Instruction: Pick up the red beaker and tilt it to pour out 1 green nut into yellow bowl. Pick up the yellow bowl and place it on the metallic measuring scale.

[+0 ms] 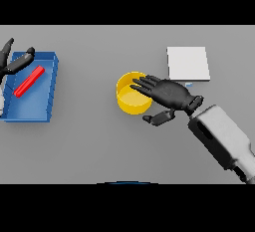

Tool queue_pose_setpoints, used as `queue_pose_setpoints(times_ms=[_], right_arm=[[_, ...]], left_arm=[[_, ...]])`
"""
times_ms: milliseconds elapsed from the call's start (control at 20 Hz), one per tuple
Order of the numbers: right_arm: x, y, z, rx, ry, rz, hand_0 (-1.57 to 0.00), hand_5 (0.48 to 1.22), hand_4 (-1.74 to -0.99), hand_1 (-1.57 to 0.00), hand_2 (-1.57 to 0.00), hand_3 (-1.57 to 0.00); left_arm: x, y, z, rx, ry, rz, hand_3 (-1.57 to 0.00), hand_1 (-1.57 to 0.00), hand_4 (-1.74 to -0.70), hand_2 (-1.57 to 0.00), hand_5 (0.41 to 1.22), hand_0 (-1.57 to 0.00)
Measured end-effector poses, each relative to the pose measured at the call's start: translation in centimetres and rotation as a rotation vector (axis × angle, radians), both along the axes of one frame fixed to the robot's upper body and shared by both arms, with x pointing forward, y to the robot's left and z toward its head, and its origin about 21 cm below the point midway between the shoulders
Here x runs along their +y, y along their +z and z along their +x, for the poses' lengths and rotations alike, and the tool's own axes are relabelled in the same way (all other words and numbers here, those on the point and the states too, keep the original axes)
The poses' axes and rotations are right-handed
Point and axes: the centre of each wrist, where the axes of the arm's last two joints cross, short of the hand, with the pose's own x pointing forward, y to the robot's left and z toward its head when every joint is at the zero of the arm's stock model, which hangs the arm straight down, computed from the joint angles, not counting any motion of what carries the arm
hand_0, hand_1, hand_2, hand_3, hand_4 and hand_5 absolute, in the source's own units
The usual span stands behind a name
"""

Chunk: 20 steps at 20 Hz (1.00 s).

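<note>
Pouring cannot be confirmed, no nut being discernible; the right hand (167, 94), fingers spread, reaches over the yellow bowl (130, 99) at centre, not yet moved to the metallic scale (188, 63) at upper right.

On the grey table (99, 146) there is one yellow bowl (130, 102), one blue tray (47, 89), one red beaker (29, 81) lying in that tray, and one pale square scale (188, 63). Two dark hands show: the left hand (14, 60) and the right hand (167, 94).
</note>
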Motion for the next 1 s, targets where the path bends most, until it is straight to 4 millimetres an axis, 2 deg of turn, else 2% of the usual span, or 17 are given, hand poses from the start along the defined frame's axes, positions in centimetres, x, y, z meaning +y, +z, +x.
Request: queue_pose_setpoints(times_ms=[300,600,650,750,850,900,950,1000], right_arm=[[2.9,-0.6,1.5,0.053,0.087,-0.146,0.00,0.667,-1.162,0.00,0.00,0.00],[4.6,-1.4,3.0,0.101,0.095,-0.261,0.00,0.676,-1.184,0.00,0.00,0.00],[4.4,-1.7,3.0,0.108,0.102,-0.269,0.00,0.684,-1.186,0.00,0.00,-0.01],[4.1,-1.8,3.3,0.116,0.102,-0.287,0.00,0.708,-1.195,0.00,0.00,-0.02],[4.4,-1.9,3.4,0.124,0.090,-0.290,0.00,0.770,-1.234,-0.01,-0.04,-0.08],[4.5,-1.9,3.5,0.120,0.086,-0.296,-0.05,0.809,-1.261,-0.06,-0.09,-0.13],[4.7,-1.9,3.5,0.114,0.090,-0.295,-0.19,0.891,-1.309,-0.18,-0.19,-0.21],[5.0,-1.9,3.3,0.111,0.099,-0.286,-0.45,0.957,-1.363,-0.41,-0.35,-0.32]], left_arm=[[0.5,0.2,0.0,0.002,0.010,0.001,0.00,0.00,-0.81,0.00,0.700,0.00],[0.7,0.1,-0.1,0.005,0.001,0.011,0.00,0.00,-0.80,0.00,0.703,0.00],[0.6,-0.1,-0.1,0.004,-0.003,0.009,0.00,0.00,-0.80,0.00,0.704,0.00],[0.9,0.2,-0.1,0.001,-0.008,0.023,0.00,0.00,-0.79,0.00,0.711,0.00],[0.9,0.4,0.1,0.007,0.009,0.028,0.00,0.00,-0.79,0.00,0.714,0.00],[1.0,0.5,0.1,0.006,0.005,0.029,0.00,0.00,-0.79,0.00,0.712,0.00],[1.0,0.3,-0.2,0.003,-0.005,0.022,0.00,0.00,-0.79,0.00,0.711,0.00],[0.9,0.5,0.0,0.004,-0.003,0.023,0.00,0.00,-0.79,0.00,0.710,0.00]])
